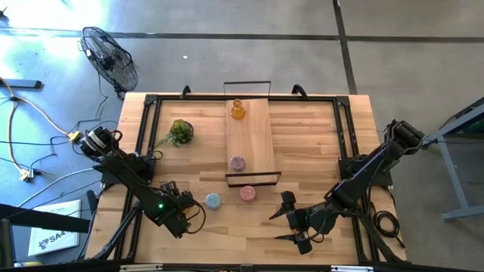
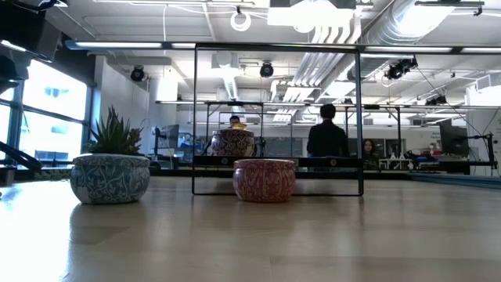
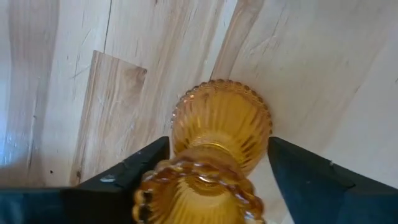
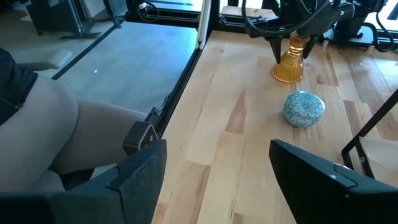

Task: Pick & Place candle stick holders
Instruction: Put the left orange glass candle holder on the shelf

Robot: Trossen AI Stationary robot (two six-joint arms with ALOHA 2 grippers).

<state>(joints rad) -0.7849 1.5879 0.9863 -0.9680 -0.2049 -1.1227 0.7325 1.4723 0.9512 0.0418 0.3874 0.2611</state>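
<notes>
Table (image 1: 302, 143): you see a raised board (image 1: 253, 143) across its middle, carrying an amber holder (image 1: 237, 110) and a pink holder (image 1: 237, 163).
Left gripper (image 3: 214, 180): at your near left edge, closing round a second amber holder (image 3: 221, 134) standing on the wood.
Right gripper (image 4: 217, 168): near right, fingers spread, holding nothing.
Blue holder (image 1: 213, 201): just beside the left gripper.
Second pink holder (image 1: 248, 193): just off the board's near end.

Hidden, cropped and unclear items.
Amber holder (image 3: 217, 149): top rim cut off at the left wrist view's edge; in the high view it is hidden beneath the left gripper (image 1: 178, 214). Rear amber holder (image 2: 237, 123): low view shows only its top above the pink holder (image 2: 232, 142) on the raised board. Person (image 4: 37, 130) at the table edge: only a part shows, cropped. People (image 2: 327, 135) behind the table: too dark to detail.
</notes>
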